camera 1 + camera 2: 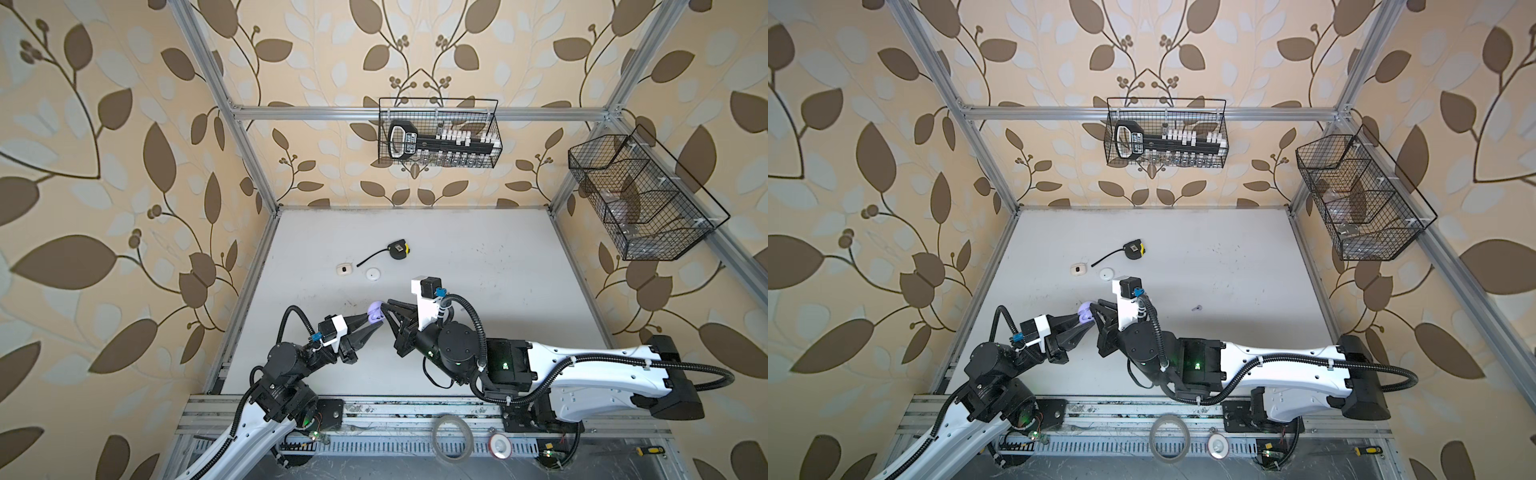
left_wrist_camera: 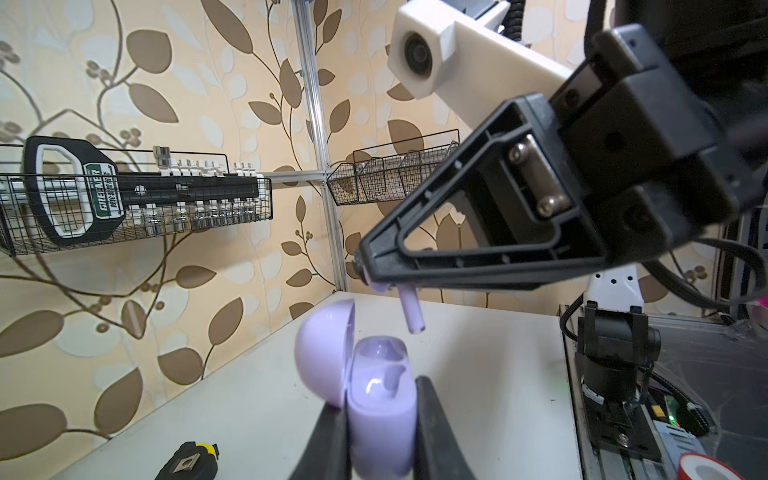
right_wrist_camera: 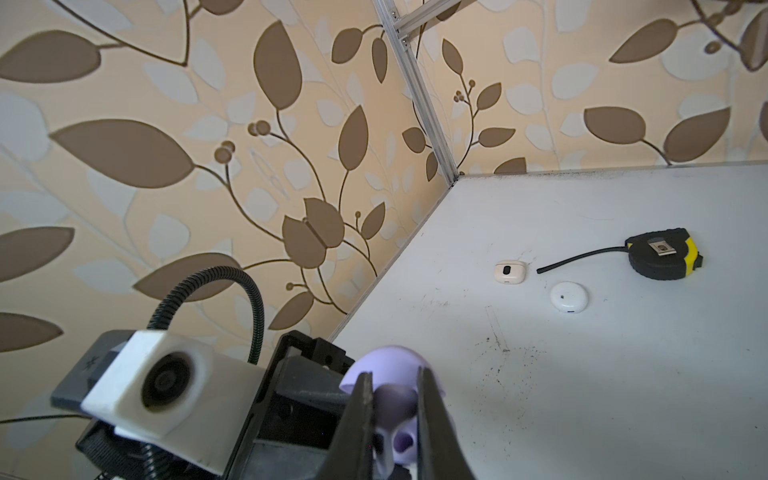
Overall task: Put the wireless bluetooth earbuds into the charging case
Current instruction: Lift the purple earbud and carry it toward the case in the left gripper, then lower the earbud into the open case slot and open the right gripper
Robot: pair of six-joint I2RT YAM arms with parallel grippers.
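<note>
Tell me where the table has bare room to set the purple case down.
Barest: the table's right half, bordered by the back wall and the right arm; only a loose lavender earbud lies there. Crowded: left of centre, around the tape measure, cream case and round white case, and where the left gripper and right gripper meet at the lavender case.

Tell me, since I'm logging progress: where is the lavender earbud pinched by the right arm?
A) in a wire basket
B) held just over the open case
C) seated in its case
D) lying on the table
B: the earbud, pinched in the right gripper, hangs stem-first over the open lavender case that the left gripper holds, clear of its sockets.
</note>
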